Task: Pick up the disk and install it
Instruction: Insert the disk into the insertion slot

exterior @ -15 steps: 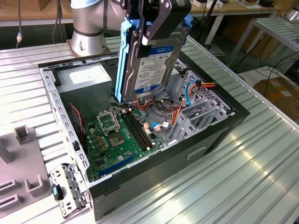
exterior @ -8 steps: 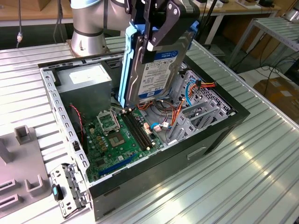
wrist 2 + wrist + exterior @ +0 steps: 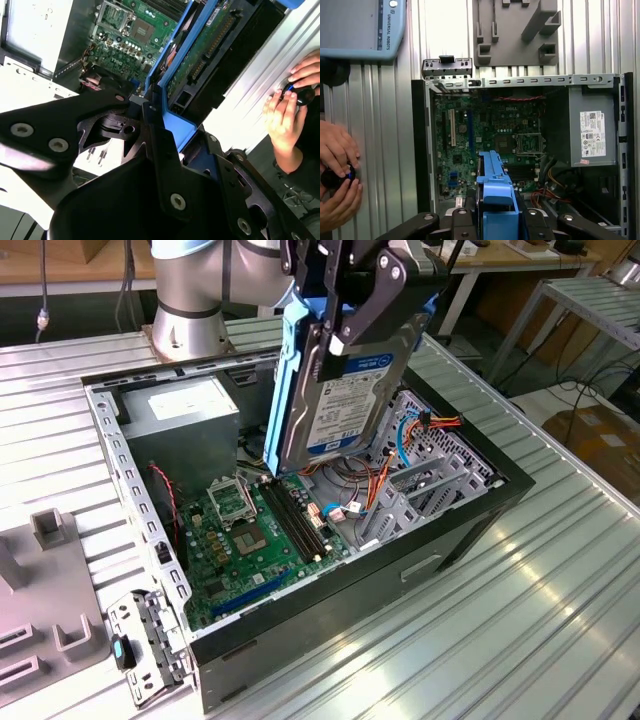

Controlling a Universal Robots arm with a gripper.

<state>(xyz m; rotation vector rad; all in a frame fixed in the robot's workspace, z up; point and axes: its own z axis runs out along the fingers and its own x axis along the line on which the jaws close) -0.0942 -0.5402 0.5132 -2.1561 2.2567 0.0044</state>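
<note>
Ribbed table (image 3: 560, 570); disk (image 3: 345, 410) partly behind tool (image 3: 342, 332)

Ribbed metal desk (image 3: 540, 620) and its load
An open computer case (image 3: 330, 625) sits mid-desk; a grey fixture plate (image 3: 40, 585) and a metal bracket (image 3: 150, 640) lie just beside it.

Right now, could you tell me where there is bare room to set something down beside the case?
Bare: the ribbed table on the exterior view's right of the case. Crowded: inside the case under the disk, and by the grey fixture.
</note>
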